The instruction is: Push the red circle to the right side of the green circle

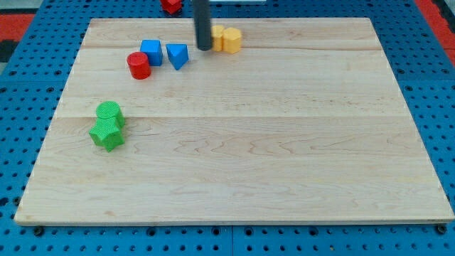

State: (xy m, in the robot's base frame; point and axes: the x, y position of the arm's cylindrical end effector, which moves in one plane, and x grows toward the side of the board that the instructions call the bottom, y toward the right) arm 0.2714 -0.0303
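One camera looks steeply down over the whole wooden board (234,171).

circle (138,65) left of cube (151,52)

My board (234,142) is pale wood, its grain running in long planks, smooth and matt. Around the board lies a blue perforated sheet (441,107), slightly glossy. The rod ending in my tip (205,48) looks dark and matt. The red circle (138,65), green circle (109,112) and blue cube (151,52) look like smooth matt plastic
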